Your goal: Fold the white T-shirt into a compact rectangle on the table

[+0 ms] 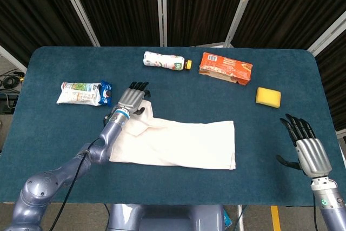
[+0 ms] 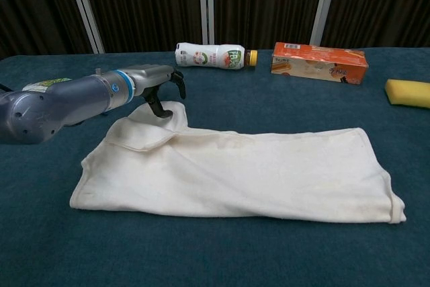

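Observation:
The white T-shirt (image 1: pixel 178 144) lies mid-table as a long flat band, its left sleeve part folded over onto the body (image 2: pixel 144 136). My left hand (image 1: pixel 131 101) is down at the shirt's far-left corner, fingers stretched out past the cloth. In the chest view the left hand (image 2: pixel 151 85) has its thumb down against the raised corner of cloth (image 2: pixel 171 109), and some cloth shows between the thumb and the fingers. My right hand (image 1: pixel 305 144) is open with spread fingers near the table's right edge, well apart from the shirt's right end (image 2: pixel 383 193).
Along the far side lie a white bottle (image 1: pixel 166 61) and an orange carton (image 1: pixel 225 68). A yellow sponge (image 1: pixel 268 97) sits at the right, and a snack packet (image 1: pixel 85 93) lies left of my left hand. Blue tabletop (image 1: pixel 178 187) runs in front of the shirt.

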You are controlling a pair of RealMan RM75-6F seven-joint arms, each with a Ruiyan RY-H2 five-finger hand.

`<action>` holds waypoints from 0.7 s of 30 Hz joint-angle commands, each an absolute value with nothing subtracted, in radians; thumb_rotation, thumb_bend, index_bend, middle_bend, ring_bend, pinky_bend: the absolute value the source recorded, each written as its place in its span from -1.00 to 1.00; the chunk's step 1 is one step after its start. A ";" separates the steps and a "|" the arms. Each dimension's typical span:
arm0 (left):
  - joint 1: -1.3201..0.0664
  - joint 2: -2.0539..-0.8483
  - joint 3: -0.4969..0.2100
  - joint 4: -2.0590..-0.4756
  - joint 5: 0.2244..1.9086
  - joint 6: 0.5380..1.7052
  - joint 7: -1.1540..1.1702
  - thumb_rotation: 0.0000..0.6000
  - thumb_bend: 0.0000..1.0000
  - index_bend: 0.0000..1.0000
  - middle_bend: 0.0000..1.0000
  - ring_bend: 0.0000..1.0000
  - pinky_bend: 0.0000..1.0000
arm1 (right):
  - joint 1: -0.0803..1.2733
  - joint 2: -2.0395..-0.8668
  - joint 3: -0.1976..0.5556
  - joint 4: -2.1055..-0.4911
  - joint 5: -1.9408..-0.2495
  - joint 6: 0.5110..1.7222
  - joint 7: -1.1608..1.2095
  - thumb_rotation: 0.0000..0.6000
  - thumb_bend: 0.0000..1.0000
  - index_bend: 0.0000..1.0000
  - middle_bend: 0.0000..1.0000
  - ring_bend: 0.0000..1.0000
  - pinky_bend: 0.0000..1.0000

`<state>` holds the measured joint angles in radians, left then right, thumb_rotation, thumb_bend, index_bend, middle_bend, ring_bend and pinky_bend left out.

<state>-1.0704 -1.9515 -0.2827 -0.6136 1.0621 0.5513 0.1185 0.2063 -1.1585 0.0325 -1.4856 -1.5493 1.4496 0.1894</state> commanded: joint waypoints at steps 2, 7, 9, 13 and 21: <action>-1.091 -1.983 -0.285 -0.571 1.073 0.530 0.096 1.00 -0.16 -0.37 -1.00 -1.00 -1.00 | 0.206 -1.159 0.035 -1.483 -1.548 1.446 0.192 1.00 -0.86 -0.86 -1.00 -1.00 -1.00; -1.099 -2.001 -0.287 -0.527 1.079 0.514 0.079 1.00 -0.15 -0.13 -1.00 -1.00 -1.00 | 0.205 -1.159 0.039 -1.479 -1.545 1.439 0.193 1.00 -0.86 -0.85 -1.00 -1.00 -1.00; -1.099 -2.002 -0.287 -0.521 1.085 0.516 0.073 1.00 -0.15 -0.01 -1.00 -1.00 -1.00 | 0.205 -1.160 0.041 -1.478 -1.544 1.438 0.193 1.00 -0.86 -0.85 -1.00 -1.00 -1.00; -1.095 -1.994 -0.287 -0.528 1.098 0.523 0.053 1.00 -0.15 0.13 -1.00 -1.00 -1.00 | 0.204 -1.161 0.042 -1.478 -1.546 1.436 0.191 1.00 -0.86 -0.85 -1.00 -1.00 -1.00; -1.079 -1.966 -0.277 -0.571 1.121 0.539 0.040 1.00 -0.07 0.25 -1.00 -1.00 -1.00 | 0.203 -1.162 0.043 -1.482 -1.551 1.435 0.184 1.00 -0.86 -0.85 -1.00 -1.00 -1.00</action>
